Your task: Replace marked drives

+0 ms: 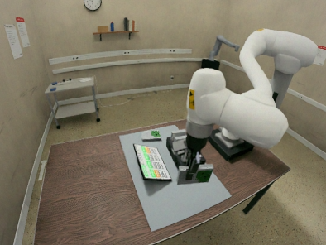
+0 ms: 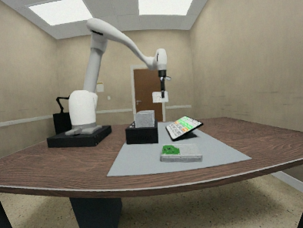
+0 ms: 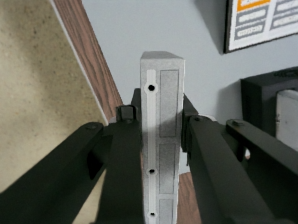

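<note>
My gripper [image 1: 193, 169] [image 2: 163, 95] [image 3: 157, 101] is shut on a silver drive [image 1: 203, 175] [image 2: 157, 96] [image 3: 167, 75] with a green board on one face, held raised in the air. The black dock [image 1: 172, 152] [image 2: 142, 135] [image 3: 254, 100] stands on the mat [image 1: 174, 207] [image 2: 134, 162] [image 3: 117, 30] with grey drives [image 2: 145, 119] upright in it; the arm partly hides it in the top view. Another drive [image 1: 151, 136] [image 2: 184, 152] lies flat on the mat. The tilted screen [image 1: 152, 162] [image 2: 184, 128] [image 3: 260, 22] shows green and orange fields; its text is too small to read surely.
The robot's base [image 1: 232, 146] [image 2: 81, 136] stands on the wooden table [image 1: 91, 178] [image 2: 231, 131] beside the dock. The screen stands on the other side of the dock. In the wrist view the held drive is near the mat's edge, with the dock and screen to the right.
</note>
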{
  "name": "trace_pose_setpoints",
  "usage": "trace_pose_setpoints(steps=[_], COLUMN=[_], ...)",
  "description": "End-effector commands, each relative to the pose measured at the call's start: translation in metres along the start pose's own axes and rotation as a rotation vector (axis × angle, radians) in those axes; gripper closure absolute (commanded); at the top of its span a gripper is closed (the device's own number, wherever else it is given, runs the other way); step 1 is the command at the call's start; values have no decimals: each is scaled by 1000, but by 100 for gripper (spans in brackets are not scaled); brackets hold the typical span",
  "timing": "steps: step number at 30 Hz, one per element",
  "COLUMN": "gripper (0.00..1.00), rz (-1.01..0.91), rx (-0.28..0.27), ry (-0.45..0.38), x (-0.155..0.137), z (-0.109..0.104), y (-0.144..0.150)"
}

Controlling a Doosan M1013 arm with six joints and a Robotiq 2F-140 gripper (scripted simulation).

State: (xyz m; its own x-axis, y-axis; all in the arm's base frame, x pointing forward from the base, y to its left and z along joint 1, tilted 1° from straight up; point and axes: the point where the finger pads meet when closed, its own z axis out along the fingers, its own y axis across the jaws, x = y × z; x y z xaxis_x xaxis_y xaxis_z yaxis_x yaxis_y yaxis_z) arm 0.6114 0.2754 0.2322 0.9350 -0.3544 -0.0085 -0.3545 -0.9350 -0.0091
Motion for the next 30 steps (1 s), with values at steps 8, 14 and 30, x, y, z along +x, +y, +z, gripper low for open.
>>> trace_pose_setpoints(steps=[8,14,30], gripper=[90,90,90], rz=[64,129,408], rx=[0,0,0], ry=[2,2,2], x=[0,0,0], z=[-1,-1,-1], y=[-1,-1,-1])
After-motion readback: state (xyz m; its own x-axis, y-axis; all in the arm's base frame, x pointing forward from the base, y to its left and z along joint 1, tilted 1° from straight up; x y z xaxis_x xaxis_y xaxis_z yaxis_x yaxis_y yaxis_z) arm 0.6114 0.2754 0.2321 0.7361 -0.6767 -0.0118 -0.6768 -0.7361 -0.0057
